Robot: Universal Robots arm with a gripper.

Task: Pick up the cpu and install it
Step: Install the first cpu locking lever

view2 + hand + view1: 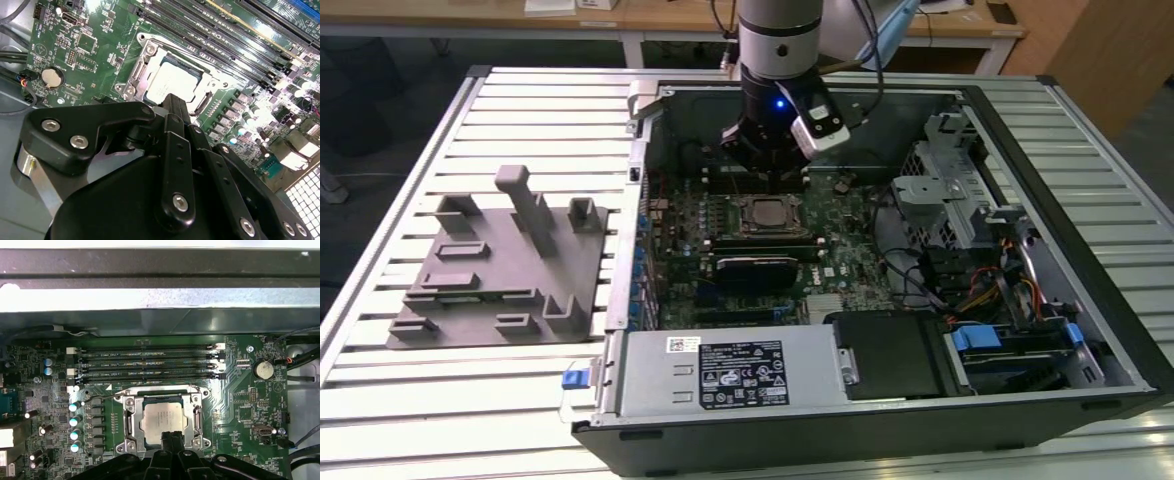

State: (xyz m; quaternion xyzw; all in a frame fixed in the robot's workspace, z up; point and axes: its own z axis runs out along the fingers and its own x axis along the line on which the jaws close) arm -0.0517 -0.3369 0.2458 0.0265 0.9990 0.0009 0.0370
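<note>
Gripper state: I read the gripper (pixel 172 439) as narrow, its two black fingers drawn together with barely a line between them and nothing held.
Cpu location: the cpu (pixel 162 421) lay flat inside the metal socket frame (pixel 131 426) on the green motherboard (pixel 847 265), silver top up, within the open computer case (pixel 1067 150).
Key relation: in both wrist views the fingertips covered one edge of the cpu (pixel 170 80), so I judged the chip to sit directly below and slightly ahead of the gripper (pixel 172 102).
Exterior check: the gripper (pixel 767 178) hung over the board, with the cpu (pixel 765 212) just on the camera's side of it, close beneath.
Contact: I could not tell whether the tips touched the chip or stood just above it.
Cpu axis: square, so no long axis; its edges ran parallel to the socket frame and to the memory slots (pixel 145 365) beside it.
Arm: only one, so no choice of side.
Fixture: the grey fixture (pixel 494 270) stood well apart, outside the case on the exterior view's left.
Task standing: judging by how it lay, the cpu looked seated in the socket.
</note>
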